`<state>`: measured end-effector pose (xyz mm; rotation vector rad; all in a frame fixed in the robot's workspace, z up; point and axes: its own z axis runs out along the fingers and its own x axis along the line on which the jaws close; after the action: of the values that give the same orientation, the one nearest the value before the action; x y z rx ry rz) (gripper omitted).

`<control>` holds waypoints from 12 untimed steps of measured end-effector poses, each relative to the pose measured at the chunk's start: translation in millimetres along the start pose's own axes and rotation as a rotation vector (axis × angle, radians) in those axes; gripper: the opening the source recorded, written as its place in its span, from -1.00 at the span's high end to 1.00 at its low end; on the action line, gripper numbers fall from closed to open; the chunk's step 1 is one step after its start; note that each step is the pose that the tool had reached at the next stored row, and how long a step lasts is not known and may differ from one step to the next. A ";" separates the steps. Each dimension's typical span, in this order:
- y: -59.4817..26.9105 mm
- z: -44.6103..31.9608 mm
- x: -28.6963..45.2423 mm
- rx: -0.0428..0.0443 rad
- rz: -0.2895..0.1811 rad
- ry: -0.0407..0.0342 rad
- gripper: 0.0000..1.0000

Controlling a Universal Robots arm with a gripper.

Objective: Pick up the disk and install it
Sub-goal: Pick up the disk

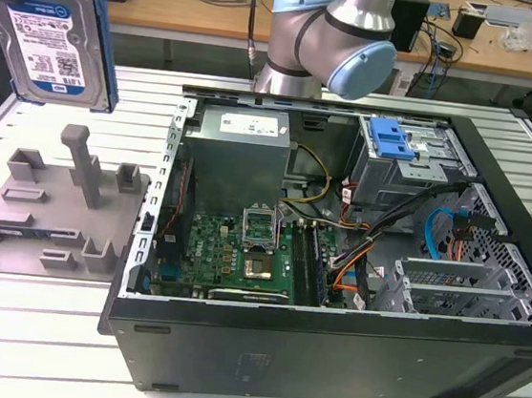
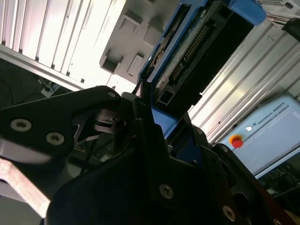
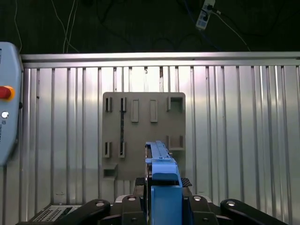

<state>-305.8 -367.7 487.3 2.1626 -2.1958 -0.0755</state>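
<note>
One disk (image 1: pixel 52 35), held high at the exterior view's left, hangs clear above one grey holder plate (image 1: pixel 49 208). The gripper (image 3: pixel 162 187) has its fingers closed tight on the disk's blue frame, and one open computer case (image 1: pixel 326 350) sits beside the plate.

Your count: one of each thing.
You have one disk (image 1: pixel 52 35), one grey rack (image 1: pixel 53 213), one open computer box (image 1: pixel 325 359), one robot arm (image 1: pixel 333 29), one small blue latch (image 1: pixel 393 137) and one red button (image 3: pixel 4 92).
</note>
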 end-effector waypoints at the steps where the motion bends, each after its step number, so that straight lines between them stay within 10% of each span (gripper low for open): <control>1: -4.3 -0.5 1.6 -0.0026 0.000 0.0001 0.26; 12: -51.1 -6.0 21.6 -0.0128 -0.001 0.0002 0.26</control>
<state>-254.7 -390.0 489.6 2.1565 -2.1886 -0.0892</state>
